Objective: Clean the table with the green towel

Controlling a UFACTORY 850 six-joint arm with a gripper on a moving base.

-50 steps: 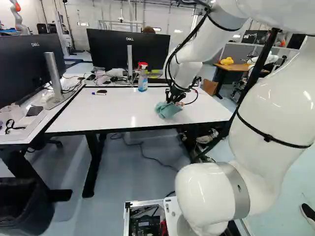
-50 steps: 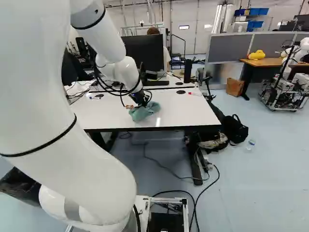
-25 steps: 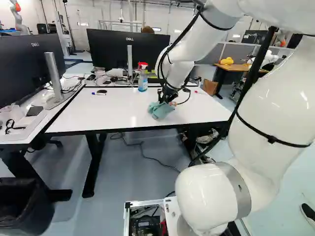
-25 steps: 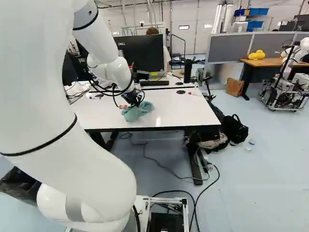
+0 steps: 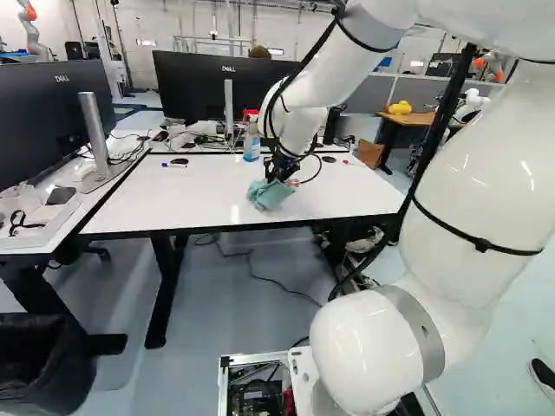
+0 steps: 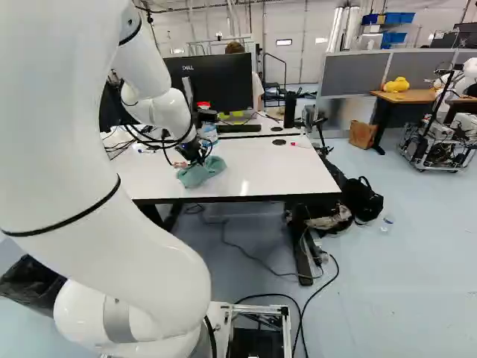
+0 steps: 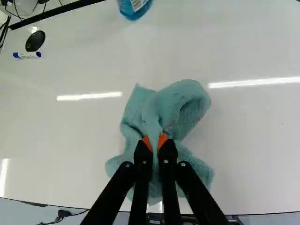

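Green towel (image 7: 154,112) is on the white table (image 5: 199,199), nearer the front edge than the back, bunched up rather than spread flat. Gripper (image 5: 279,173) is above it, fingers angled down, closed w/ the towel pinched btwn the 2 orange pads (image 7: 162,139) — narrow gap, just the raised fold in it.

Long axis: a bit hard to call w/ a crumpled cloth, but in the wrist view it's slightly longer fore-aft than across, approx. in line w/ the fingers. Main fold runs the same way, from btwn the pads straight ahead. Ahead of the pads it splits in 2: a pointed corner aimed roughly at the spray bottle (image 5: 251,143), & a fat rounded loop on the side away from the marker (image 7: 27,55). Toward the front edge it flares out, w/ a lobe either side of the fingers; near end is close to that edge.

In the left base view the towel's abt. mid-table, below & in front of the spray bottle. In the right base view it's on the L half of the tabletop — w/ the wider sweep slanting, R end higher than L. Marker's by a black oval thing (image 7: 35,41), well apart from the towel.
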